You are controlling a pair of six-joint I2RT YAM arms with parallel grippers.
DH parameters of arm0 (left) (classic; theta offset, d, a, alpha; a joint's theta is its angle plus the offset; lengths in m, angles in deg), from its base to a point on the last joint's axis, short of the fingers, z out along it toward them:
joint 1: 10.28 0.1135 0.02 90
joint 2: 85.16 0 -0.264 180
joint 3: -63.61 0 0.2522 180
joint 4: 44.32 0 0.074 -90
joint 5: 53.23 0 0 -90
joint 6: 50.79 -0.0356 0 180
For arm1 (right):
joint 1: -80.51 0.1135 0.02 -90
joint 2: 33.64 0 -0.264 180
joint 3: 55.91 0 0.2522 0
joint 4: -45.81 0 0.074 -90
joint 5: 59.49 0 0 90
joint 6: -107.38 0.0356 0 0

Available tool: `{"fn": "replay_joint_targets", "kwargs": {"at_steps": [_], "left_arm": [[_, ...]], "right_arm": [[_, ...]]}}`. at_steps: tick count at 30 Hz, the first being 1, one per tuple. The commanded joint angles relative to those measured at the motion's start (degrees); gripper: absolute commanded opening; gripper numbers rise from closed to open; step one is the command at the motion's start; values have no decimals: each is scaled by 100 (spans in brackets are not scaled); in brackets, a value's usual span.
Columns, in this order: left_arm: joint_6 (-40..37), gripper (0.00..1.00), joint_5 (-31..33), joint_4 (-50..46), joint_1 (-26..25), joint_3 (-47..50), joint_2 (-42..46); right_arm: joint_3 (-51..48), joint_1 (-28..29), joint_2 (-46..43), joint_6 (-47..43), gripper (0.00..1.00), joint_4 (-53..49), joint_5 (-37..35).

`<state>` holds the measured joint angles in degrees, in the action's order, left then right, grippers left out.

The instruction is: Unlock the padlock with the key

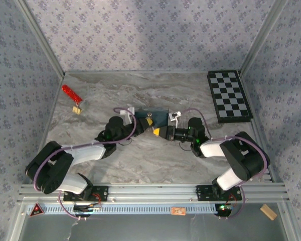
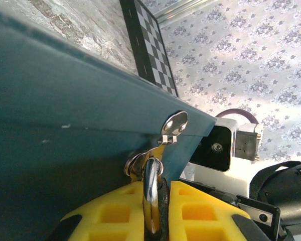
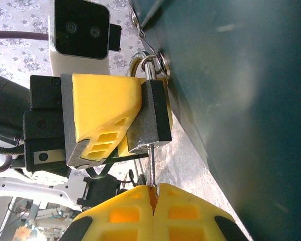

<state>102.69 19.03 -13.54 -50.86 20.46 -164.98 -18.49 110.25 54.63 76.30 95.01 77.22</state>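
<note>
Left pincer (image 2: 157,203) clamps the padlock (image 3: 153,113) at the six o'clock face of the blue box (image 3: 241,100). From three o'clock, right pincer (image 3: 153,193) pinches the key (image 3: 151,165), its blade meeting the padlock's underside.

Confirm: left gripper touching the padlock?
Touching. Right wrist view: yellow fingers of the left gripper clamp the padlock body, no gap.

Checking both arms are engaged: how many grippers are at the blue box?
2. The left gripper clamps the padlock on the box; the right gripper, facing it, is shut on the key.
</note>
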Motion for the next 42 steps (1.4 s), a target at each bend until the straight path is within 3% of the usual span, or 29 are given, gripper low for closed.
{"fn": "replay_joint_targets", "kwargs": {"at_steps": [1,23,29,42], "left_arm": [[-126,0,-1268,339,-325,85,279],[-228,0,-830,208,-384,221,424],[-152,0,-186,336,-514,224,369],[203,0,348,855,-547,332,152]], "right_arm": [[70,-143,53,287,0,345,-1524],[315,260,113,526,0,138,-1842],[222,602,46,931,0,-30,-2378],[-129,1310,91,1802,0,361,-3559]]}}
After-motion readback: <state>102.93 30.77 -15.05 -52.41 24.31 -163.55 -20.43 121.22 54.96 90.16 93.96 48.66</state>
